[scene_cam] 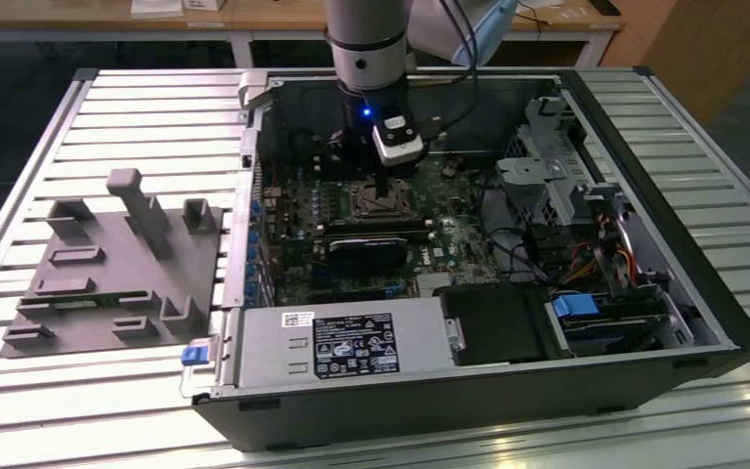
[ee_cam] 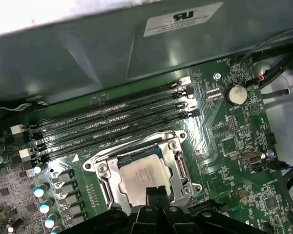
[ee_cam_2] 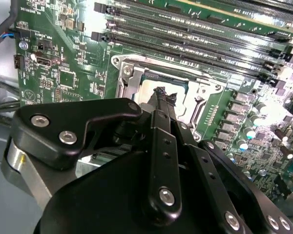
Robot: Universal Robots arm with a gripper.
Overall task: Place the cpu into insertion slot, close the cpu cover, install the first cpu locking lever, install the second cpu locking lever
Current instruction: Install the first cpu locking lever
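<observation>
Dull grey metal cpu (ee_cam: 142, 176), shiny metal cpu cover (ee_cam: 177, 168), matt black gripper (ee_cam_2: 163, 95).

I can barely make out a single word. A black-and-white printed label (scene_cam: 355, 344) sits on the grey metal power-supply box (scene_cam: 270, 362), a white sticker (ee_cam: 183, 19) on my grey case wall (ee_cam: 88, 58), and tiny white lettering on the green circuit board (ee_cam_2: 63, 73).

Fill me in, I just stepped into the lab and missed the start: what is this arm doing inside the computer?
A single robot arm is reaching down into an open PC case lying on its side. Its gripper sits right over the cpu, which already lies in the insertion slot beside the long memory slots. The fingertips appear drawn together just above or on the chip's metal top. The cpu cover seems to frame the chip, but whether it is latched is unclear.
</observation>
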